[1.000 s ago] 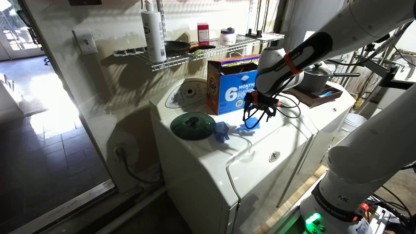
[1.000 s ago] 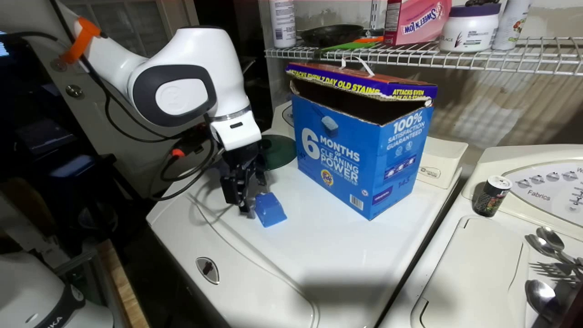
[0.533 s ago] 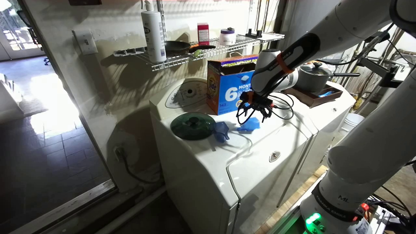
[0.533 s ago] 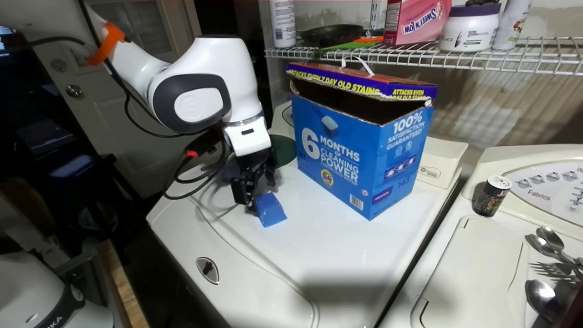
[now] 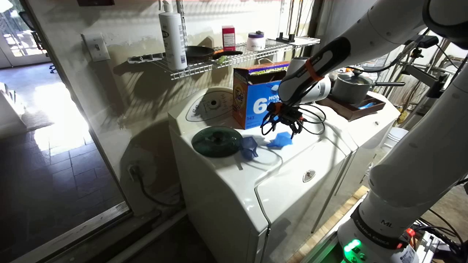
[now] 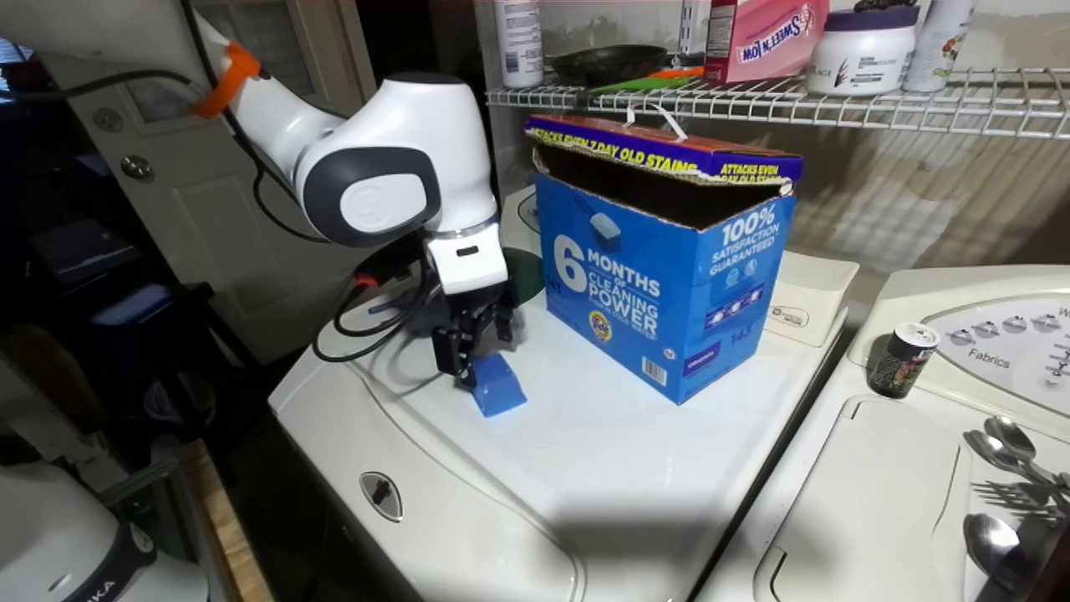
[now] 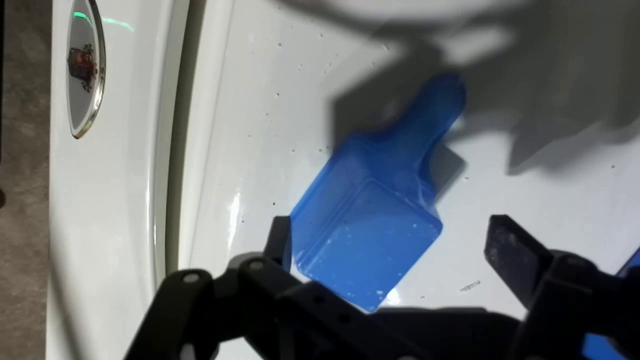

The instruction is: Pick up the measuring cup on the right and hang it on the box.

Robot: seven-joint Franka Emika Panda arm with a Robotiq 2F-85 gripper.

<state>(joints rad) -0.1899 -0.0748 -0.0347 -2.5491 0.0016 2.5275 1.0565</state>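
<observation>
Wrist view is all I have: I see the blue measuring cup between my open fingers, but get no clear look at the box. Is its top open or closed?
Observer: Open. In both exterior views the box stands upright, with a dark opening above its blue printed front.
Operator: Good. Is this measuring cup the only blue one around?
Observer: No. In an exterior view another blue cup lies apart from yours, right beside the dark green disc; whether those two touch, I cannot tell.
</observation>
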